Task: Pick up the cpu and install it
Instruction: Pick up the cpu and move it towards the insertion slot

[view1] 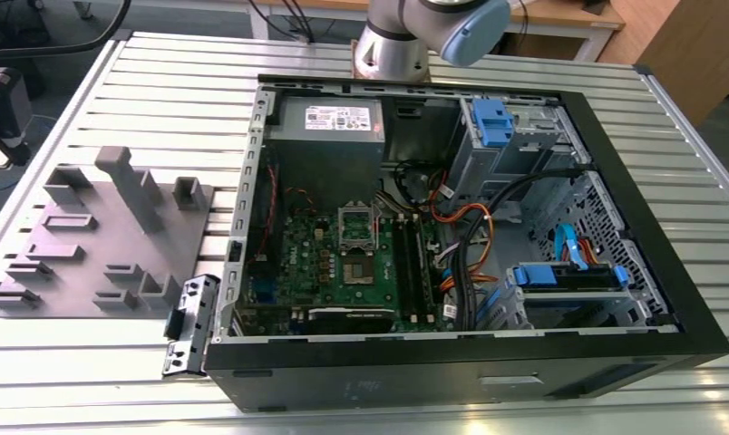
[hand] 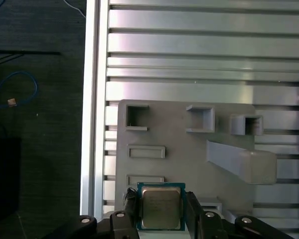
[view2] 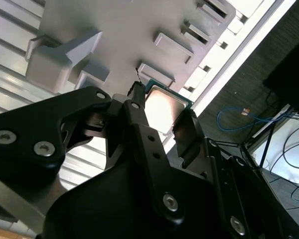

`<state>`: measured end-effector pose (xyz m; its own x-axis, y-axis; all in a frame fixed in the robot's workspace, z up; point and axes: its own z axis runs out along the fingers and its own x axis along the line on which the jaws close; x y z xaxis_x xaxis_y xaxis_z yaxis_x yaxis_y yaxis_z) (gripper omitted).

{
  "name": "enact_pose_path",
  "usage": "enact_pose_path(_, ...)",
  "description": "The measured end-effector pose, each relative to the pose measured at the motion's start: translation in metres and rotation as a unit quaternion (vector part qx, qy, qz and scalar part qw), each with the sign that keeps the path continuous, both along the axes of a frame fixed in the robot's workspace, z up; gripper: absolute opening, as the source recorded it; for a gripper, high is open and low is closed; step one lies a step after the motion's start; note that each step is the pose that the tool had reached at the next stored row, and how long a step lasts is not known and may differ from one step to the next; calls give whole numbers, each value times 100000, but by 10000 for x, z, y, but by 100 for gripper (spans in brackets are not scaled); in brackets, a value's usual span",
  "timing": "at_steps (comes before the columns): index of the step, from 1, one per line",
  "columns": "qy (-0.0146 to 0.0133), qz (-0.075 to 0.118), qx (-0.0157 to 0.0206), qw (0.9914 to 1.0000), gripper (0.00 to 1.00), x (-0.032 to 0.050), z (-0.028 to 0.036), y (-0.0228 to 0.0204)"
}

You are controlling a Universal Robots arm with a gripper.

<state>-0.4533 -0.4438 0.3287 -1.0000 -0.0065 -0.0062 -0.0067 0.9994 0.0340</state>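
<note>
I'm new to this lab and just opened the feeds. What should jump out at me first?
The open case dominates the exterior view, lying on the slatted table with its green board exposed. In both wrist views the gripper holds the cpu between its fingers above the grey tray. In the exterior view that tray sits beside the case, on the exterior view's left.

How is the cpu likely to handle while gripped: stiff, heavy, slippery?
The cpu is a thin flat square with a metal top, so probably stiff and light. The gripper pinches only two opposite edges, so it might slip or twist if bumped.
</note>
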Motion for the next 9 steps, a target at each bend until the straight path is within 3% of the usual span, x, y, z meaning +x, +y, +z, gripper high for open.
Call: enact_pose_path(9, -1, -1, 1, 100000, 47, 147, 0, 0)
